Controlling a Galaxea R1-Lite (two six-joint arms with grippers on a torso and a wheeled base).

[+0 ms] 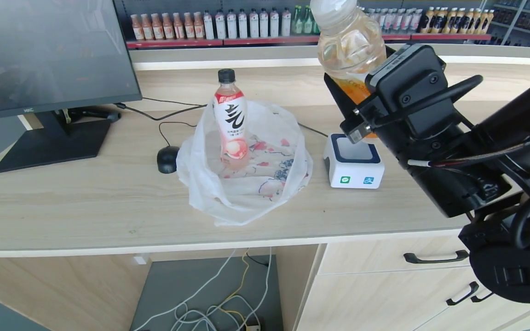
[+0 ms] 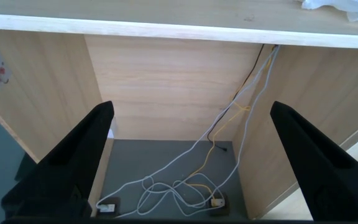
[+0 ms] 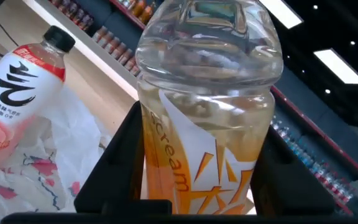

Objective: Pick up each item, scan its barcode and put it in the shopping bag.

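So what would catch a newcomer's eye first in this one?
The clear bottle with an orange label, clamped in the right pincer and raised up near the white scanner. Next, the pink bottle standing upright in the white bag on the counter, left of the scanner.

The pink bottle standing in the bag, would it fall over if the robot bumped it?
Probably, yes. The pink bottle is tall and narrow and stands upright, so a knock near its top would likely tip it. The shopping bag around it is thin, crumpled plastic, so it likely gives little support. Being round, the bottle might then roll.
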